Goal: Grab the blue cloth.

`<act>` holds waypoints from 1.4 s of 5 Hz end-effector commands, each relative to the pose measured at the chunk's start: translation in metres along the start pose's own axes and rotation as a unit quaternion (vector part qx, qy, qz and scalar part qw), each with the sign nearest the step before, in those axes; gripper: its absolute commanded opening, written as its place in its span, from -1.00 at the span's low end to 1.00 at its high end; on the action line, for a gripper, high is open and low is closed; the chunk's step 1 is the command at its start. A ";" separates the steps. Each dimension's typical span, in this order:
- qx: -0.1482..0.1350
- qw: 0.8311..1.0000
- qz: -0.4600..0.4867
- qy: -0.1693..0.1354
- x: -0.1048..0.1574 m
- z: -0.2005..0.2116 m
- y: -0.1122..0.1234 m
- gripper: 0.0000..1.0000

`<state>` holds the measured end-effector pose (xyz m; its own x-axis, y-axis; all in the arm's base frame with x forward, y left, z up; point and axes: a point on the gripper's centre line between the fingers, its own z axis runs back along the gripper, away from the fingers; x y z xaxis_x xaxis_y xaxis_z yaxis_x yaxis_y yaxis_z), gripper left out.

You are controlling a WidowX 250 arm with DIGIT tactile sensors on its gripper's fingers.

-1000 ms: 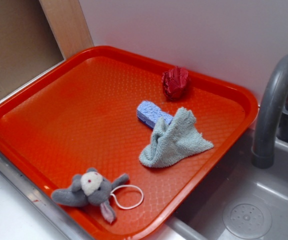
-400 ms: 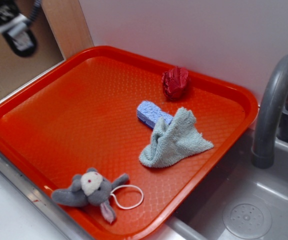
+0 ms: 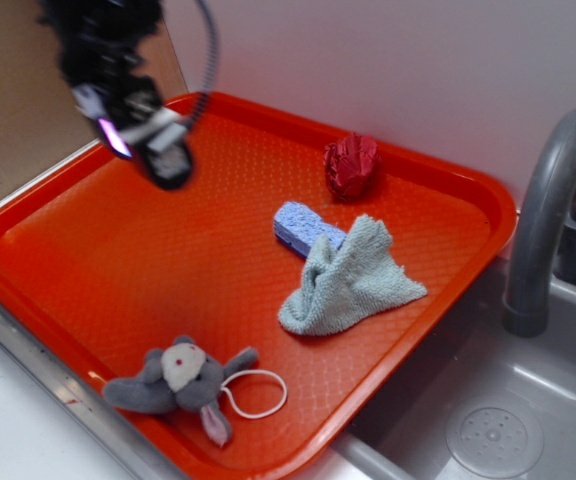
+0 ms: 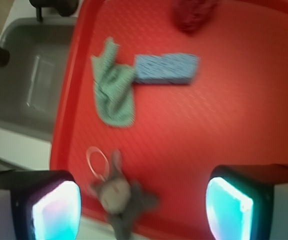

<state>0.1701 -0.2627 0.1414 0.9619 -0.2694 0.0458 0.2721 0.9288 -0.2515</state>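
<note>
Exterior view: the gripper (image 3: pixel 168 160) is hanging high over the red tray's (image 3: pixel 88 270) far-left part, fingers spread wide, holding nothing. The blue cloth (image 3: pixel 348 285) is lying crumpled against the blue sponge (image 3: pixel 306 228), well apart, so approach, descent and grasp are all looking undone

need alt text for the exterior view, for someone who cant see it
A robot gripper, blurred, hangs above the far left of an orange tray, well away from the blue cloth crumpled beside a blue sponge. A grey plush mouse lies near the front edge.
</note>
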 end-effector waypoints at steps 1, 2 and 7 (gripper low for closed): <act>-0.009 1.000 -0.026 -0.013 0.035 -0.035 -0.035 1.00; 0.005 0.998 -0.056 0.004 0.045 -0.063 -0.046 1.00; 0.058 0.995 -0.073 -0.020 0.037 -0.035 -0.039 -1.00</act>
<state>0.1951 -0.3133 0.0909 0.9126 -0.4070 0.0397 0.4089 0.9090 -0.0805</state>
